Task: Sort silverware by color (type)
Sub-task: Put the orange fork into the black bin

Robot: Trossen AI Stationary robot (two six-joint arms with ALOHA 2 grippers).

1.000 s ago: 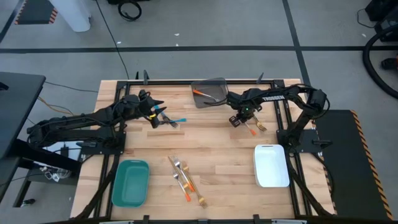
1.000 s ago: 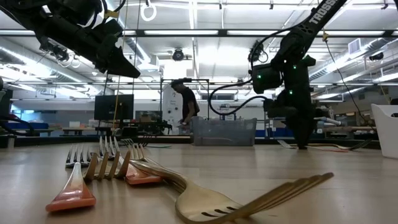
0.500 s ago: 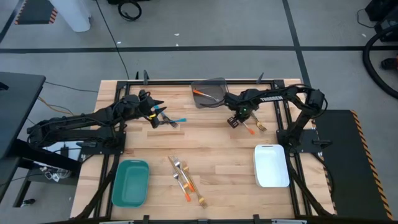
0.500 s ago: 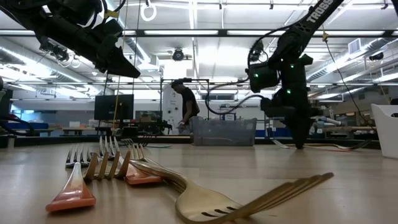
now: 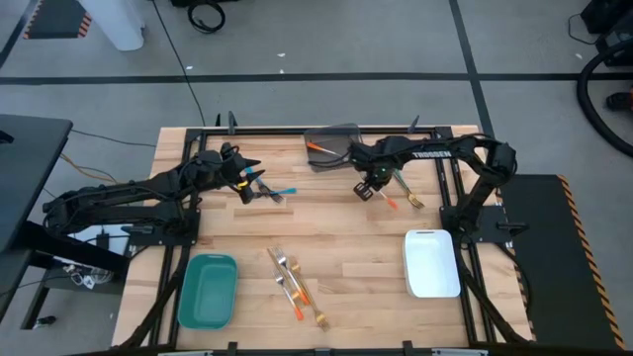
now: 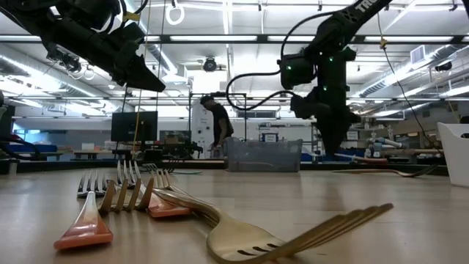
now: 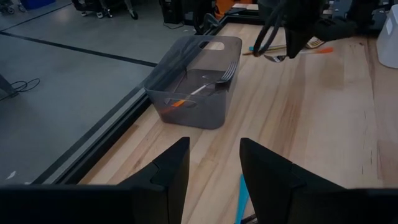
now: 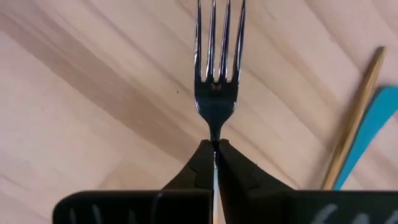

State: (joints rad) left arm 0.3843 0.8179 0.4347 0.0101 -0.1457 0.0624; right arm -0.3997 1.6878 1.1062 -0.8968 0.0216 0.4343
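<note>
The wooden table (image 5: 346,237) carries 3 bins. The grey bin (image 5: 331,146) sits just beside the right gripper (image 5: 368,188), toward the table's far edge, and holds an orange-handled piece; the left wrist view shows a silver fork head in it too. The white bin (image 5: 432,263) lies well apart from that gripper on the near side, and nothing shows in it. The teal bin (image 5: 208,290) is near the left arm's base, also with nothing visible inside.

The right gripper is clamped tight on the neck of a fork (image 8: 219,74), silver tines pointing out ahead of the fingertips. Such a fork is light, rigid and slick, so a pinch at the neck likely stops it from swivelling. The left gripper (image 7: 214,171) hangs with its fingers partly open and holds nothing, a blue handle (image 7: 241,198) lying just below. A cluster of orange and gold pieces (image 5: 295,287) lies well away from both grippers.
</note>
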